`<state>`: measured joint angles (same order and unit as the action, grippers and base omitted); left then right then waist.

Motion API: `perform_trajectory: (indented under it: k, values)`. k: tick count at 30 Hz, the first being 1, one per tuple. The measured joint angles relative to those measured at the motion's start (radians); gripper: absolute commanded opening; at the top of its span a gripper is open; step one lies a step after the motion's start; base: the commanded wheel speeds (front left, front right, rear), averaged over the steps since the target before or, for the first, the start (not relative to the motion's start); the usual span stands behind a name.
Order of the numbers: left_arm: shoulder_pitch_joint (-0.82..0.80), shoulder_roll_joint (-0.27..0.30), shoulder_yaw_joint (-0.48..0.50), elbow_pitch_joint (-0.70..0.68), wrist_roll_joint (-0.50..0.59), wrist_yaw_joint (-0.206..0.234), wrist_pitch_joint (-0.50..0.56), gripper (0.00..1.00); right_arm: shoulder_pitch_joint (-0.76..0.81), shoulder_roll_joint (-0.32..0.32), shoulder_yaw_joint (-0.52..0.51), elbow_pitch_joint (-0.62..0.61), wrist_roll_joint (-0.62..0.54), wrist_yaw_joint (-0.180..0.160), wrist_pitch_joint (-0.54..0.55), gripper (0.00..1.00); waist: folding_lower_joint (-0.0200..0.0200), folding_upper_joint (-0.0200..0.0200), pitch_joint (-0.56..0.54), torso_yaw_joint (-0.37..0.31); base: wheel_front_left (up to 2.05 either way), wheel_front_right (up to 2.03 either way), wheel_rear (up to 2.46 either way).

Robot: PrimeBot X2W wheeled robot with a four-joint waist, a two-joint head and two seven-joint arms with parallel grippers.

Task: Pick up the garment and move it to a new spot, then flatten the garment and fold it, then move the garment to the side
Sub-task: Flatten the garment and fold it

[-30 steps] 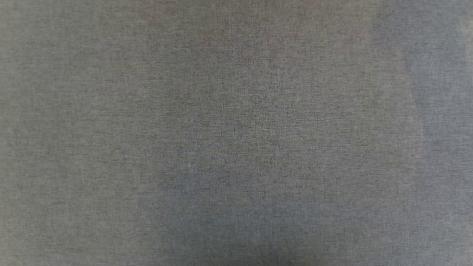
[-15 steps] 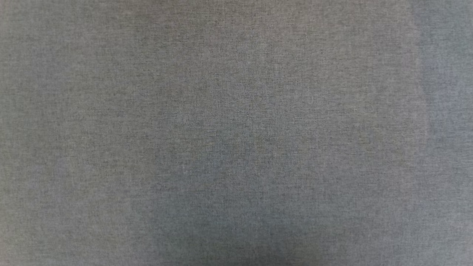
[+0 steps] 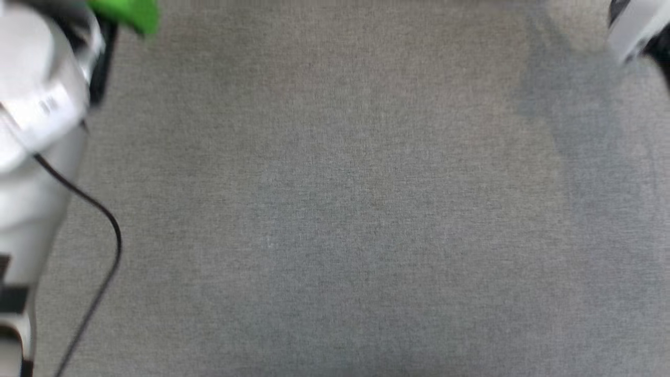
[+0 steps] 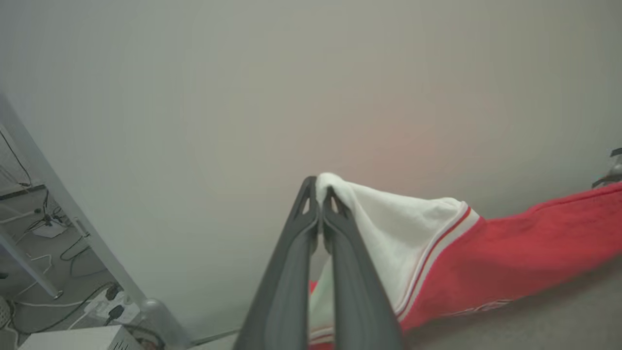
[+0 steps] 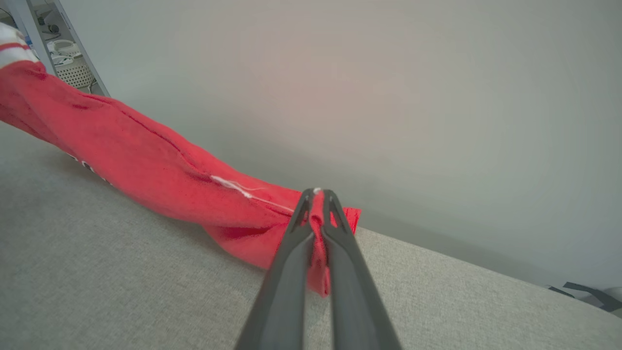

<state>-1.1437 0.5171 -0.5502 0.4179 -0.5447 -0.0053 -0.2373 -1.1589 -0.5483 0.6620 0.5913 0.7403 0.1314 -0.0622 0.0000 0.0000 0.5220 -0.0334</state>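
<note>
The red jersey shirt (image 4: pixel 510 262) is held up above the grey cloth-covered bench (image 5: pixel 97 282), strung between the two claws in a sagging, bunched band. The left claw (image 4: pixel 320 193) is closed on the end of the white sleeve (image 4: pixel 388 228), just beyond the red-and-white striped trim (image 4: pixel 440 253). The right claw (image 5: pixel 317 194) is closed on a pinch of red fabric at the opposite end, beside a loose white thread (image 5: pixel 243 190). The lower folds hang down close to the bench; whether they brush it cannot be told. In the head view, a pale forearm (image 3: pixel 36 104) is seen above the bench's left edge.

The carrying step is judged to be under way, with flattening and folding not yet done.

The shirt is judged to be light, soft and entirely limp. No shape will be kept by it, and whatever is not pinched will droop and gather. The knit looks grippy rather than slippery, so a firm pinch should suffice. A sleeve end, however, is expected to stretch and twist the body when pulled. For flattening, hold would be better taken at two matching points, such as both shoulders or both hem corners, so the cloth is drawn out evenly. A single layer should be pinched, lest the front and back be dragged together.
</note>
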Motion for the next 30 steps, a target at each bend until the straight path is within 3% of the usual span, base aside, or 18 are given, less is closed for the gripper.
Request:
perform_trajectory:
  k: [15,22,30]
  values:
    - [0.776,0.097,-0.085,-0.34,-0.097,0.203,0.046,0.0,0.53,-0.146,0.105,-0.172,0.105,0.0,-0.033,0.0,-0.0001,0.0001,-0.224,0.026,0.0,0.0,0.0]
    - [1.022,0.115,-0.103,-0.449,-0.165,0.294,0.066,0.0,0.762,-0.18,0.069,-0.258,0.126,0.0,-0.015,0.0,-0.0001,0.0,-0.314,0.036,0.0,0.0,0.0]
    - [1.216,0.113,-0.121,-0.486,-0.257,0.323,0.066,0.0,1.031,-0.208,-0.047,-0.36,0.125,0.0,0.017,0.0,-0.0001,0.0,-0.391,0.039,0.0,0.0,0.0]
